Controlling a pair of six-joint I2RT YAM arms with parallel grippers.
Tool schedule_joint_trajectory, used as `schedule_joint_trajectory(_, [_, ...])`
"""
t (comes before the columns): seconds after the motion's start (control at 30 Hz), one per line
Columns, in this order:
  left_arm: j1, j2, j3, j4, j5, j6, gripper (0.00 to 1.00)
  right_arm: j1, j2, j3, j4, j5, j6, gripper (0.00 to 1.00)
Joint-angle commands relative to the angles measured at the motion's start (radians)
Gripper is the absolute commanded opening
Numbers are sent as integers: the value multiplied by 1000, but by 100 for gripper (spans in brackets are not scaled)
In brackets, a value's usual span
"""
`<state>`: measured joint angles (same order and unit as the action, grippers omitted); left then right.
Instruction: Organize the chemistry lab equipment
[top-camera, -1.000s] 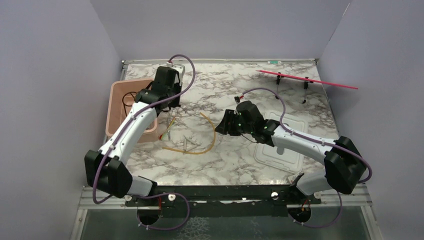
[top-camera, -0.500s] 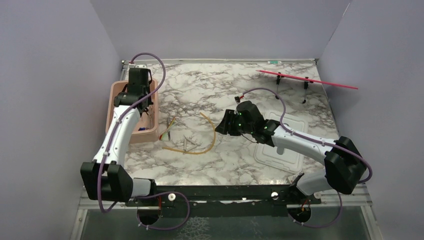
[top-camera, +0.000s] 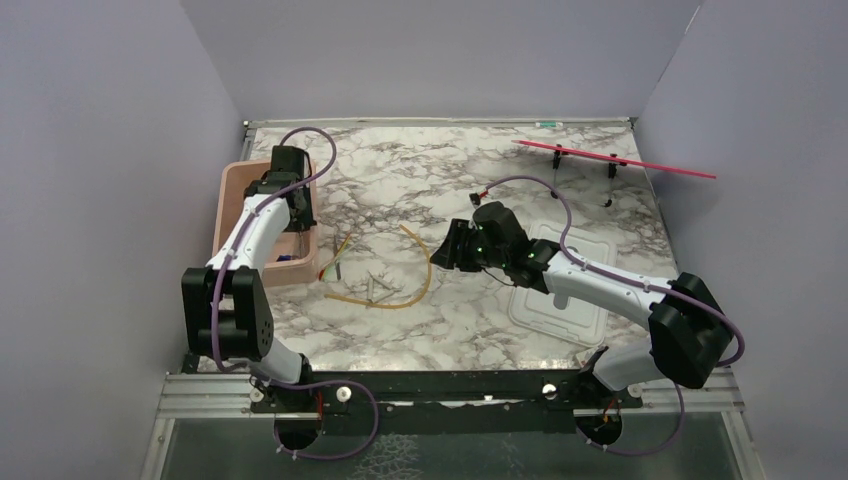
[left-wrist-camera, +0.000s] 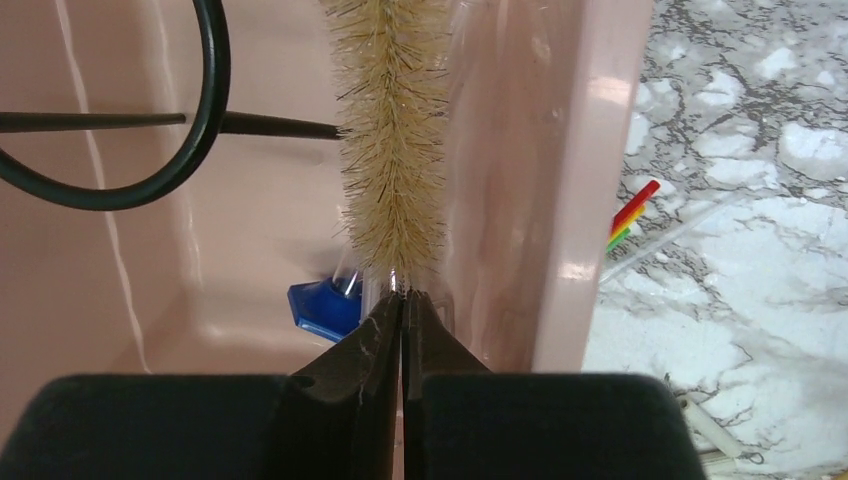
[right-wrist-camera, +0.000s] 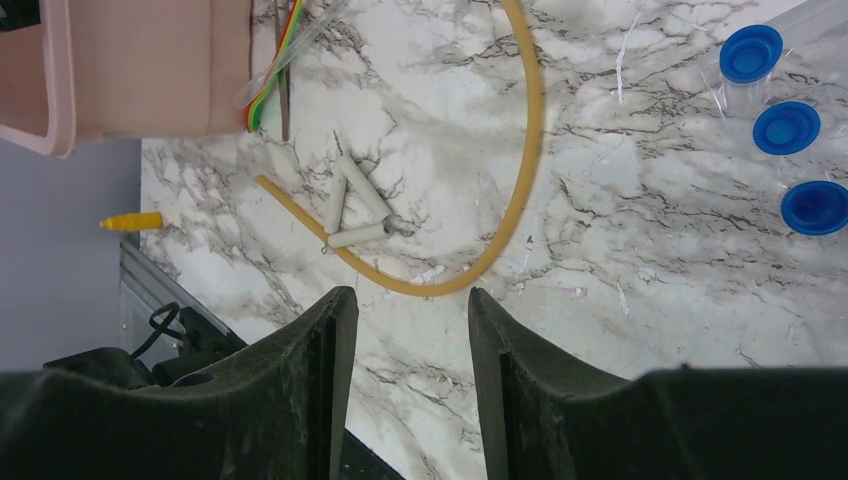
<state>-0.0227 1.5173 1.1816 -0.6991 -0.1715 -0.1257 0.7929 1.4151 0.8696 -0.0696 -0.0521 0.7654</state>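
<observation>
Left gripper (left-wrist-camera: 402, 300) — jaws pinched on the wire stem of the brush (left-wrist-camera: 390, 140), inside the tub (left-wrist-camera: 590, 150); probably light, bristles soft, stem the firm hold. Right gripper (right-wrist-camera: 405, 300) — parted, empty, above the tubing (right-wrist-camera: 530, 130).

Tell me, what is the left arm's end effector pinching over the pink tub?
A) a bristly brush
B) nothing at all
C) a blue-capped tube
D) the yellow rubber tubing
A: in the left wrist view the left end effector is closed on the thin stem of a tan bristle brush, which sticks out over the pink tub.
</observation>
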Motion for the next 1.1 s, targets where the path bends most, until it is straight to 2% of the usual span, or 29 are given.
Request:
schedule_joint_trajectory(0.0, [9, 33, 4, 2, 65, -11, 11, 5, -7, -7, -4, 22, 11, 49])
schedule_joint_trajectory(0.27, [9, -57, 35, -11, 85, 9, 29, 5, -3, -7, 1, 26, 11, 48])
schedule_joint_trajectory(0.43, [7, -141, 48, -14, 108, 11, 32, 5, 37, 23, 12, -8, -27, 49])
schedule_joint_trajectory(0.7, [7, -303, 72, 9, 184, -36, 37, 24, 211, 169, 31, -83, -26, 50])
schedule_joint_trajectory(0.83, [7, -411, 17, 87, 313, -74, 43, 69, 339, 288, 36, -67, 46, 51])
schedule_joint_trajectory(1.07, [7, -583, -90, 197, 392, -159, 58, 116, 593, 574, -79, 31, 333, 51])
